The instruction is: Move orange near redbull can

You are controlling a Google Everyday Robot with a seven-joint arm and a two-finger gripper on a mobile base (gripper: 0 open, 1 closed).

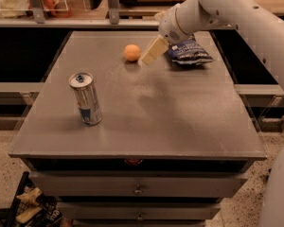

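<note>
The orange (131,52) sits on the grey table top (180,108) toward the back, a little left of centre. The redbull can (86,99) stands upright near the table's front left, well apart from the orange. My gripper (150,56) hangs from the white arm that reaches in from the upper right. Its cream finger points down and left, with the tip just right of the orange and close to it. It holds nothing that I can see.
A dark blue crinkled chip bag (188,52) lies at the back right, just right of the gripper. A shelf rail with bags runs behind the table. Drawers sit under the table's front edge.
</note>
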